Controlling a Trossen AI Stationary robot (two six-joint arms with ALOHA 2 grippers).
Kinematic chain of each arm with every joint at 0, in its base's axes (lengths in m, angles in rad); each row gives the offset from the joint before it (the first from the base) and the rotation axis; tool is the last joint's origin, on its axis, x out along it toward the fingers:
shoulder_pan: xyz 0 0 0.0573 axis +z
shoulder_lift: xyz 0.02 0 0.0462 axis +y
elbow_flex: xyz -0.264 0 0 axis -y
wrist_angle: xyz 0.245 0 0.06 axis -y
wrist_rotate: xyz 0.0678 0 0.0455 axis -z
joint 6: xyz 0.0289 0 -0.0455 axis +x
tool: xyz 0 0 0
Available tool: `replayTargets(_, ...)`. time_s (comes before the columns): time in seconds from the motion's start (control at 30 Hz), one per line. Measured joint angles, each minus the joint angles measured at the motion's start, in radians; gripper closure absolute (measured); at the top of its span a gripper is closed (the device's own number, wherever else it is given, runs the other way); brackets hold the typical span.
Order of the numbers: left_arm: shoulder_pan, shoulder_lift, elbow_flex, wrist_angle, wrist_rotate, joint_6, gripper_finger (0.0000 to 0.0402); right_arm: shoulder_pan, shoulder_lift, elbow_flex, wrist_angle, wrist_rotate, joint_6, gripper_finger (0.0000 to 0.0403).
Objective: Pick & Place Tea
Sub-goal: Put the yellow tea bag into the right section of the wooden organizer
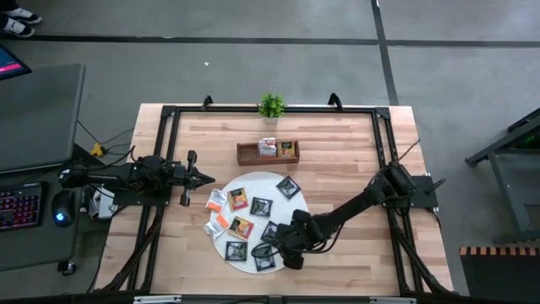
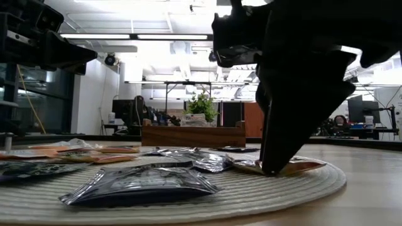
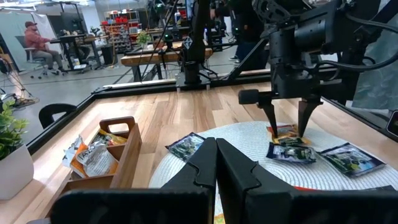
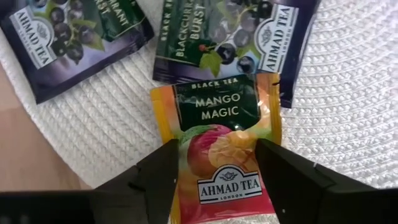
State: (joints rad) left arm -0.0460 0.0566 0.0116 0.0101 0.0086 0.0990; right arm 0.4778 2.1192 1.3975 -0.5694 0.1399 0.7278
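Observation:
Several tea sachets, black, orange and white, lie flat on the round white mat [image 1: 253, 181]. My right gripper [image 4: 217, 180] is open over the mat's near right part and points down at an orange "Mango Magic" sachet [image 4: 217, 118], whose top edge lies over a black sachet [image 4: 230, 37]. In the high view the right gripper [image 1: 281, 251] hides this sachet. My left gripper [image 1: 207, 177] is shut and hovers off the mat's left edge. More sachets sit in the wooden tray [image 1: 253, 154]. My right gripper comes from above, pointing down, with its open fingers [image 4: 165, 177] over the mango sachet's two side edges [image 4: 163, 134]. In the low view a fingertip [image 2: 271, 168] meets the sachet [image 2: 304, 165], which lies flat on the mat. The fingers are spread and not pinched.
The three-compartment tray [image 3: 127, 134] stands beyond the mat toward the far edge, with a small potted plant [image 1: 271, 105] behind it. Black sachets [image 2: 141, 182] lie close around the right gripper. Bare wood lies right of the mat and along the near edge.

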Motion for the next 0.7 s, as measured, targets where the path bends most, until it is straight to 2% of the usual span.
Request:
replayTargets(0.13, 0.000, 0.000, 0.000, 0.000, 0.000, 0.000, 0.0401, -0.001, 0.000, -0.001, -0.007, -0.002, 0.030, 0.0238)
replayTargets(0.47, 0.000, 0.000, 0.000, 0.000, 0.000, 0.000, 0.0401, -0.004, 0.000, -0.002, 0.002, -0.043, 0.058, 0.0387)
replayTargets(0.7, 0.000, 0.000, 0.000, 0.000, 0.000, 0.000, 0.0401, -0.002, -0.016, -0.003, -0.006, -0.018, 0.094, 0.0395)
